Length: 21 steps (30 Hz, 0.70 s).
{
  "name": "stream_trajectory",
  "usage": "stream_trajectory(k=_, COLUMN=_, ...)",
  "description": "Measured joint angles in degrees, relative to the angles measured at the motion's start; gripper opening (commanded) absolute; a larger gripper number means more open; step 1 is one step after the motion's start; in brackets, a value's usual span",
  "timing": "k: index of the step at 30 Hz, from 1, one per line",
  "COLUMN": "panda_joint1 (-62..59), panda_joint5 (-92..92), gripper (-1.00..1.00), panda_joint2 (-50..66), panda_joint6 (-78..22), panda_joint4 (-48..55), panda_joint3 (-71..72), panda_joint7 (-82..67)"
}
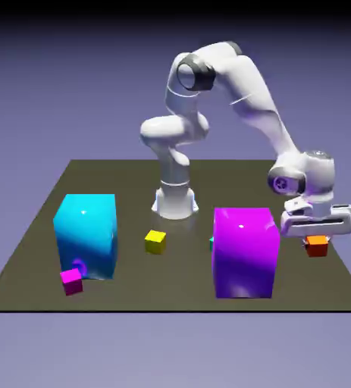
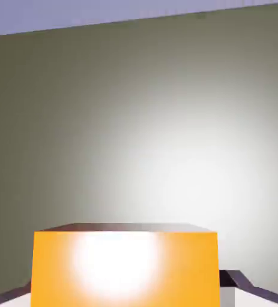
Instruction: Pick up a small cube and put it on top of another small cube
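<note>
Dark olive tabletop, matte, one soft glare patch in hand view; plain blue-violet backdrop behind. Hand clamped on the small orange-red cube, near the tabletop's edge on the exterior view's right, just beside the big purple block. Yellow cube sits mid-tabletop, between the purple block and the cyan block. Magenta cube at the cyan block's front corner.

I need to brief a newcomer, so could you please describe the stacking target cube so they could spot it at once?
Find the large cyan block and the large purple block. On the table between them sits the small yellow cube, alone. It is the only yellow thing there.
</note>
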Motion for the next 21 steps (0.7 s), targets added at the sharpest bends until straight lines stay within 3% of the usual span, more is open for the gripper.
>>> stream_trajectory(k=10, panda_joint1=-20.7, panda_joint5=-1.1, gripper=-1.00, panda_joint2=7.5, panda_joint6=-5.9, panda_joint4=14.3, panda_joint3=13.5, panda_joint7=-2.2)
stream_trajectory(k=21, panda_joint1=-32.6, panda_joint5=-28.6, gripper=-1.00, panda_joint2=0.7, panda_joint6=0.9, panda_joint4=10.4, panda_joint3=12.5, panda_joint7=3.8)
